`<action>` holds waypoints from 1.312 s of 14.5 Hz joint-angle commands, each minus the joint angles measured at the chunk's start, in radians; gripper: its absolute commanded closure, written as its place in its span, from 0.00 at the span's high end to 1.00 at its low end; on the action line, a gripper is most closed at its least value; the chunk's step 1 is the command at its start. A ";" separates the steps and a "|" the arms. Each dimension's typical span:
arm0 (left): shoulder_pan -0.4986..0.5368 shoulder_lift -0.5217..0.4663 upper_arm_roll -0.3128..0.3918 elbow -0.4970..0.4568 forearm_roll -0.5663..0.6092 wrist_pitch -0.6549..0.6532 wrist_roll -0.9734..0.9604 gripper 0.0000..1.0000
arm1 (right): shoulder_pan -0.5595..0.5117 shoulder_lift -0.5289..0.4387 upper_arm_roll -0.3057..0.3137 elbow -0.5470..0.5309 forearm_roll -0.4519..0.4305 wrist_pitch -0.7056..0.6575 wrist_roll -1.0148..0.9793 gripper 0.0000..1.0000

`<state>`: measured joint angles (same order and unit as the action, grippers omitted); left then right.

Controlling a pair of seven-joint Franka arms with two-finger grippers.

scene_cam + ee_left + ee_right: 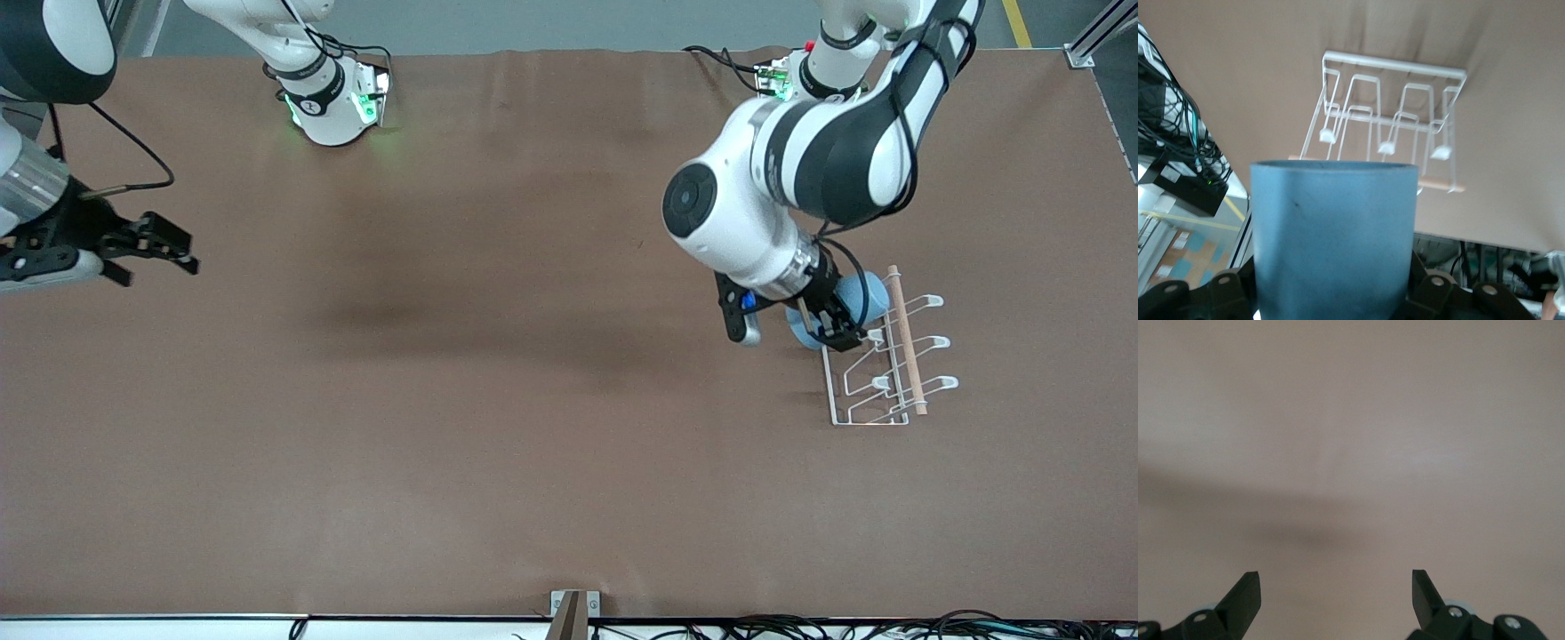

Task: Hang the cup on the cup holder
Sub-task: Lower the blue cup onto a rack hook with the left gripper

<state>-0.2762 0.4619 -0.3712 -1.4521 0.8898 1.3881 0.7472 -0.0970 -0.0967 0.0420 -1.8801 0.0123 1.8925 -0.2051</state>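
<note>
We hold the light blue cup (861, 300) clamped in our left gripper (822, 322) over the end of the white wire cup holder (880, 373), so a prong can enter it, while our right gripper (151, 244) moves with fingers apart.

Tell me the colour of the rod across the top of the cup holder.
Light wood, tan rod on the white cup holder; clearest in the front view.
</note>
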 commanded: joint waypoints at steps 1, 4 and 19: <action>-0.004 0.059 0.024 0.006 0.125 -0.008 0.037 0.00 | -0.024 0.015 0.019 0.090 -0.112 -0.010 0.021 1.00; -0.009 0.122 0.061 0.004 0.236 -0.008 0.047 0.00 | -0.047 0.015 0.019 0.130 -0.111 -0.058 0.154 1.00; -0.001 0.245 0.140 -0.135 0.486 0.015 -0.003 0.00 | -0.020 0.011 0.024 0.130 -0.107 -0.150 0.401 1.00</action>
<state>-0.2757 0.7166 -0.2378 -1.5575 1.3511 1.3943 0.7598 -0.1141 -0.0917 0.0652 -1.7646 -0.0768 1.7543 0.1758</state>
